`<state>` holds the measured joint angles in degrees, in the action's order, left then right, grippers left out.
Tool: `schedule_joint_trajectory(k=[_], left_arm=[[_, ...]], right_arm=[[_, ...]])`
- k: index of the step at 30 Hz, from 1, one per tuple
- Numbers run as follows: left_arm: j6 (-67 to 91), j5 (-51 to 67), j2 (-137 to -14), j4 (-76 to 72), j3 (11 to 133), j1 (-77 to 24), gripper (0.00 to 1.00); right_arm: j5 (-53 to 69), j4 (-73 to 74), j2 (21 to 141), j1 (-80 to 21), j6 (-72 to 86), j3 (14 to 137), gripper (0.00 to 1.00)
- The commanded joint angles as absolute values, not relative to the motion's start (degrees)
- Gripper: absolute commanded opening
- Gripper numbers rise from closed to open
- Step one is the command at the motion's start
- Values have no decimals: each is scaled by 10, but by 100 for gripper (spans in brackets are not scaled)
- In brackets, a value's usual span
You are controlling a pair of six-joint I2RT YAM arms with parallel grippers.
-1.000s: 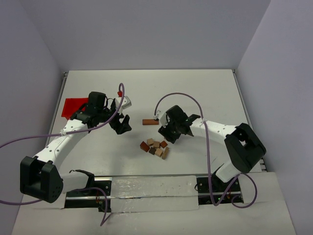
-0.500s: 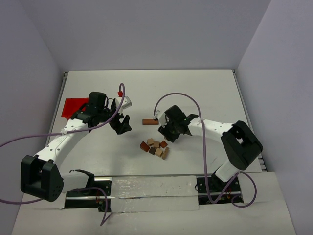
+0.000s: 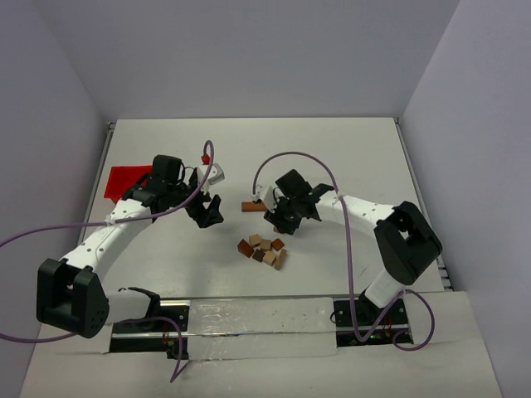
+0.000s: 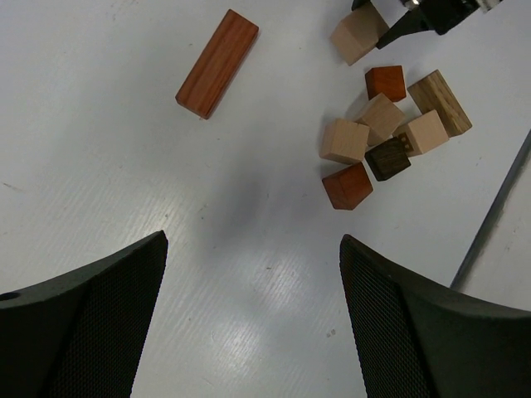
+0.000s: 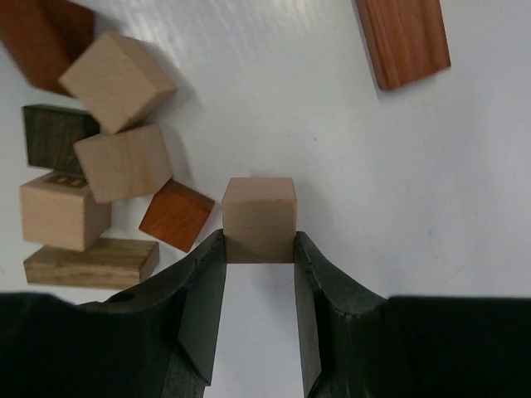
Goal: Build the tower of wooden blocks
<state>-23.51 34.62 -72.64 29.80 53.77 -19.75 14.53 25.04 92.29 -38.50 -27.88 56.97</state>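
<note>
Several small wood blocks (image 3: 264, 250), tan to dark brown, lie in a loose pile on the table. They also show in the left wrist view (image 4: 382, 137) and the right wrist view (image 5: 99, 166). A reddish-brown bar (image 3: 253, 207) lies flat just beyond the pile, apart from it (image 4: 217, 63) (image 5: 402, 37). My right gripper (image 3: 278, 220) (image 5: 259, 249) is shut on a tan cube (image 5: 259, 217) (image 4: 358, 35) between the pile and the bar. My left gripper (image 3: 207, 211) (image 4: 251, 249) is open and empty above bare table, left of the bar. No tower shows in any view.
A red plastic bin (image 3: 129, 181) lies at the far left behind my left arm. White walls bound the table at the back and on both sides. My two grippers are close together near the table's middle.
</note>
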Motion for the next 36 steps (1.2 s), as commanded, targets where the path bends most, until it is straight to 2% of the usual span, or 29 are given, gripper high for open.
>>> schedule_joint_trajectory(k=[1, 5, 16, 36], left_arm=[[-266, 388, -747, 331, 587, -194, 90], [-276, 402, -764, 350, 602, -193, 90], [-268, 394, -768, 342, 608, -188, 89], [-257, 434, -781, 343, 623, -153, 90]], right_arm=[[213, 355, 929, -378, -430, 644, 0], [210, 398, 969, -376, -501, 698, 0], [221, 409, 1073, -358, -530, 842, 0], [223, 394, 1142, -351, -544, 904, 4]])
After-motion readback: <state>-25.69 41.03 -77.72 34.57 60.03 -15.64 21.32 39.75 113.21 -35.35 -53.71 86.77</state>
